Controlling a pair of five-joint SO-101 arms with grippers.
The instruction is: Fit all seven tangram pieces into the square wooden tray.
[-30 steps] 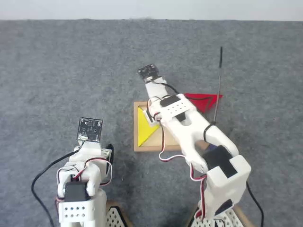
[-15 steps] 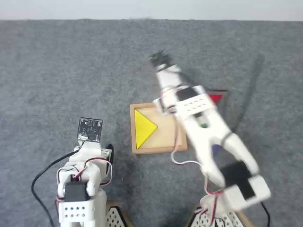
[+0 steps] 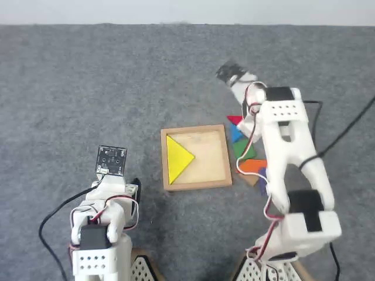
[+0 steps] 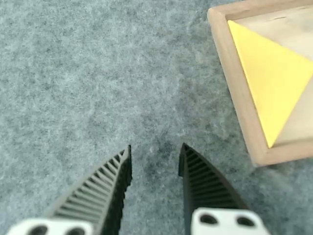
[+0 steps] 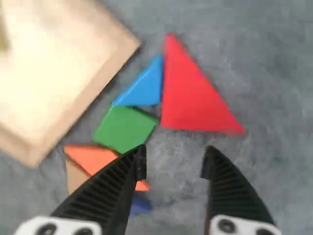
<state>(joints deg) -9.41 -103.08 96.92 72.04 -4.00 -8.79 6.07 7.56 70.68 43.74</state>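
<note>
The fingers of the right gripper [image 5: 173, 154] are held apart with nothing between them, over grey carpet [image 5: 274, 58] just beside the red triangle [image 5: 190, 103], green square [image 5: 124, 128], blue piece [image 5: 142, 88] and orange piece [image 5: 98, 159]. The fingers of the left gripper [image 4: 155, 149] are likewise spread and empty, near the wooden tray [image 4: 234, 73]. In it, a yellow triangle [image 4: 274, 78] is laid against one wall.

One tray [image 3: 164, 164], one yellow piece [image 3: 177, 158] in it — six more loose beside the tray: red [image 5: 190, 100], blue [image 5: 144, 88], green [image 5: 124, 128], orange [image 5: 95, 156], tan [image 5: 73, 178], dark-blue [image 5: 139, 205].
</note>
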